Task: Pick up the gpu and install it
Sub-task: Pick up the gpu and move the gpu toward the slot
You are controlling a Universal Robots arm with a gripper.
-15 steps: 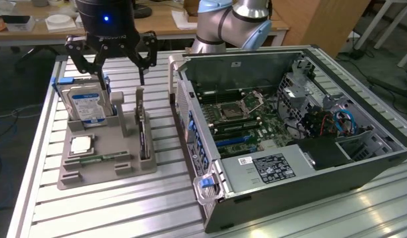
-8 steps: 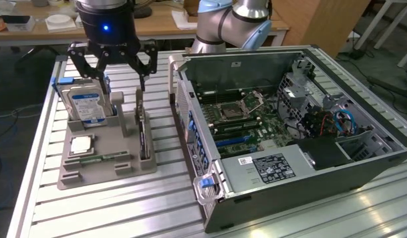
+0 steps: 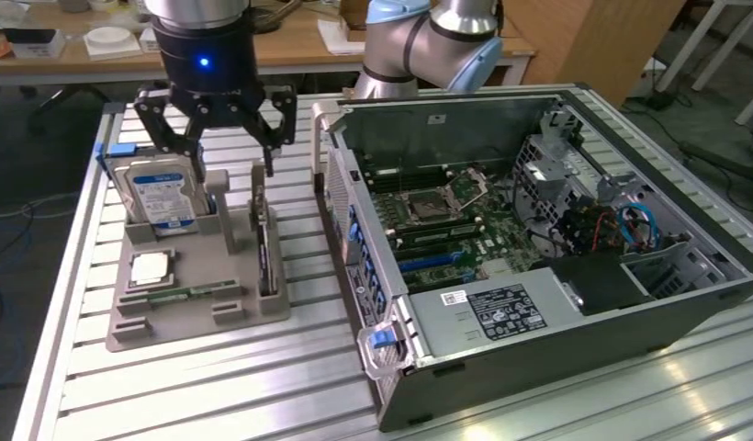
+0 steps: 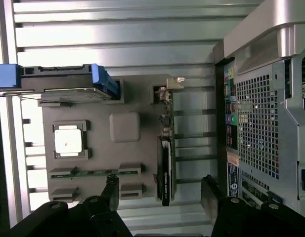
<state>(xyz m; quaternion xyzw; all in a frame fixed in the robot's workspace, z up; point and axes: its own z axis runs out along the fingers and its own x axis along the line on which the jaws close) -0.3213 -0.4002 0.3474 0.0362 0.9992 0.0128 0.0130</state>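
Open black robot hand (image 3: 233,171) hangs above the gpu (image 3: 264,246), a flat green circuit card with black cooler shroud and silver end bracket.

From the exterior view's left: a silver hard drive with a blue-white label (image 3: 162,193) stands upright in a grey moulded tray (image 3: 181,323) on the slatted aluminium table (image 3: 230,395). The hand's jaws are spread wide and hold nothing. The gpu stands on edge in the slot along the tray's right side, below and between the fingers (image 4: 110,187), neither touching it. Further right sits an open grey computer case (image 3: 536,303).
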